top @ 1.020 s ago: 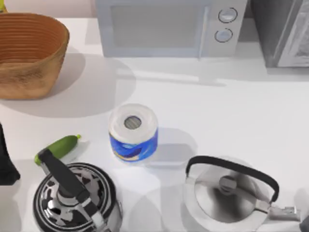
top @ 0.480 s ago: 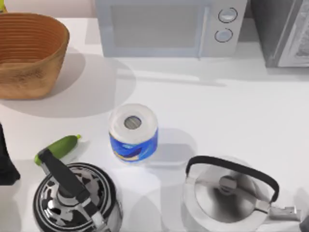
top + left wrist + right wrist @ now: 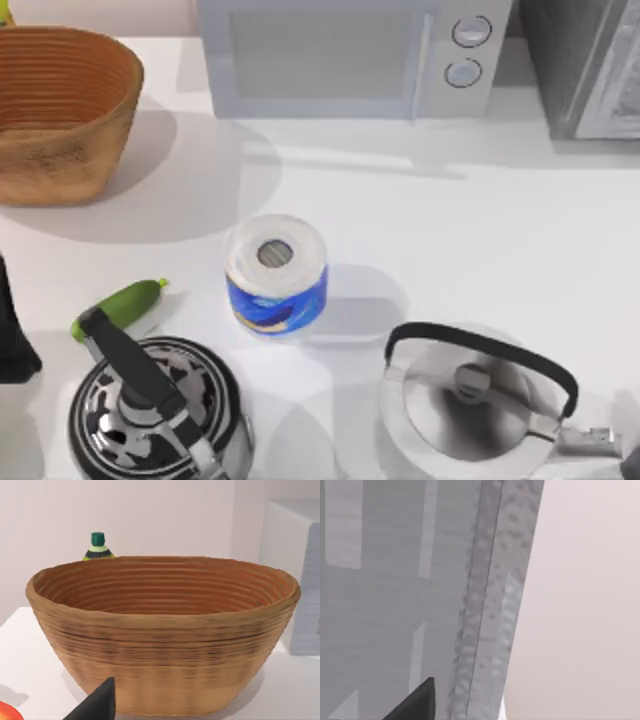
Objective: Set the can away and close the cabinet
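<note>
The can is out of view. The grey cabinet stands at the table's far right corner, beside the microwave. Its speckled grey side is close in front of my right wrist camera, with a dark tip of my right gripper at the frame's lower edge. My right arm is at the top view's near right corner. At the table's left edge sits my left arm. A dark tip of the left gripper points toward the wicker basket.
A white-and-blue paper roll stands mid-table. A cucumber and a patterned kettle lie near left, a steel kettle near right. The basket and microwave line the back. A green-capped bottle stands behind the basket.
</note>
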You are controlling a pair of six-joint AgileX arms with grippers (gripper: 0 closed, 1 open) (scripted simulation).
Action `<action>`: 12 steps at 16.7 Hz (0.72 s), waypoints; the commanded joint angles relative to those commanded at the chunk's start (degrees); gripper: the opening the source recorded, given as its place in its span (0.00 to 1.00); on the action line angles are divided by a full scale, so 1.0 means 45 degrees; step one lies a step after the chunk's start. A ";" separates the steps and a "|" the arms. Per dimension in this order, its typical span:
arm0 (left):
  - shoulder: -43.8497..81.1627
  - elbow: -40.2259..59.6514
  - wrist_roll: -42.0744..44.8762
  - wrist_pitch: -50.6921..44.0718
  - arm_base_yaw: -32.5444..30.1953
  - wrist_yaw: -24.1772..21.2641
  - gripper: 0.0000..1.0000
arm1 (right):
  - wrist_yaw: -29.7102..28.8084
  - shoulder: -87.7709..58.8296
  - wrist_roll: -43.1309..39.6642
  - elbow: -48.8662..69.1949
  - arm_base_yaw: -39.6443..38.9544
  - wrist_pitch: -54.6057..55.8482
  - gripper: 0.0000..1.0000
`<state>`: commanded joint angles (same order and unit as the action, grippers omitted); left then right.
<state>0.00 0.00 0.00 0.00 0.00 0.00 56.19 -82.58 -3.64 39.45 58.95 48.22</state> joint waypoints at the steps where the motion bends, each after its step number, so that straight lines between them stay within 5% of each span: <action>1: 0.0000 0.0000 0.0000 0.0000 0.0000 0.0000 1.00 | -0.0056 0.0197 -0.0137 0.0855 0.0016 -0.0990 1.00; 12: 0.0000 0.0000 0.0000 0.0000 0.0000 0.0000 1.00 | 0.0344 0.1129 0.0432 1.0692 0.0072 -1.2555 1.00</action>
<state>0.00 0.00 0.00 0.00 0.00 0.00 57.73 -77.50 -1.70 87.56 59.27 -8.27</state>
